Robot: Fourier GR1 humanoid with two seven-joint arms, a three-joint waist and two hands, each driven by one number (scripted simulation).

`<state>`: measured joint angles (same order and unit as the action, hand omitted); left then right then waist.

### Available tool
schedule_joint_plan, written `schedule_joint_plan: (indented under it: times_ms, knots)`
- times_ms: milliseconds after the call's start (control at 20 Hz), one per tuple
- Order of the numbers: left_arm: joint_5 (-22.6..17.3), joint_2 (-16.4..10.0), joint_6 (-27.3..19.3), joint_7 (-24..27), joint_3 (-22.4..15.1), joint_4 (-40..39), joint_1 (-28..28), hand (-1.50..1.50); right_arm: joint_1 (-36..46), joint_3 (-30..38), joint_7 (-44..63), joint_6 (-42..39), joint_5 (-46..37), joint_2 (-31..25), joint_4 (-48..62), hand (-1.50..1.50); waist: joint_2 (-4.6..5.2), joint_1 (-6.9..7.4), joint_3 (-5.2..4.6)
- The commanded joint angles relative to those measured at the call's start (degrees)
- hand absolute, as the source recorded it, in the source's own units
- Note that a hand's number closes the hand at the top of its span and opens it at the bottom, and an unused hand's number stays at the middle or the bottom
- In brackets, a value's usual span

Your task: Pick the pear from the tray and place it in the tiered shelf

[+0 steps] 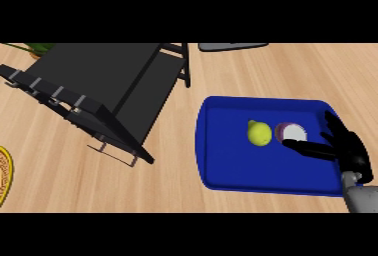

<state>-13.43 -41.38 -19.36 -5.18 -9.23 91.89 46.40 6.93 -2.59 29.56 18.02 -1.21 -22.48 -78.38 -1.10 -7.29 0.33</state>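
A yellow-green pear (258,133) lies in the middle of the blue tray (221,165). Right beside it, on its right, sits a small purple item (291,132) with a white top. My right hand (345,145) hovers over the tray's right part, open, fingers spread; its thumb reaches left to just below the purple and white item, a short way from the pear. The black tiered shelf (111,90) stands at the upper left, left of the tray. My left hand does not show.
A grey object (230,46) pokes in at the top edge behind the tray. Green leaves (37,48) show at the top left corner. A yellow plate rim (4,175) shows at the left edge. Bare wooden counter lies between shelf and tray.
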Motion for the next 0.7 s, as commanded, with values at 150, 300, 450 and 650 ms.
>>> schedule_joint_plan:
  times_ms: [150, 300, 450, 650]
  knots:
    - [-0.8, 3.8, 5.1, 6.9, -3.4, 10.1, -14.8, 0.0, 5.2, -6.4, 15.0, -7.4, -0.1, -0.9, 2.4, -1.5, 0.89, 1.69, -1.7]
    - [-0.4, 2.7, 6.1, 6.8, -3.4, 10.4, -14.6, 0.0, 6.9, -12.2, 20.3, -13.6, -5.5, -6.6, 4.7, -1.5, 1.44, 3.3, -1.99]
    - [-0.9, 1.9, 7.4, 6.0, -2.9, 10.4, -16.0, 0.0, 10.6, -15.6, 27.1, -17.6, -8.4, -8.8, 6.0, -1.5, 1.82, 4.13, -2.08]
    - [-0.8, 3.0, 8.5, 5.9, -4.4, 10.9, -17.6, 0.0, 14.6, -19.0, 34.2, -22.7, -10.4, -9.7, 7.5, -1.5, 1.65, 4.45, -1.78]
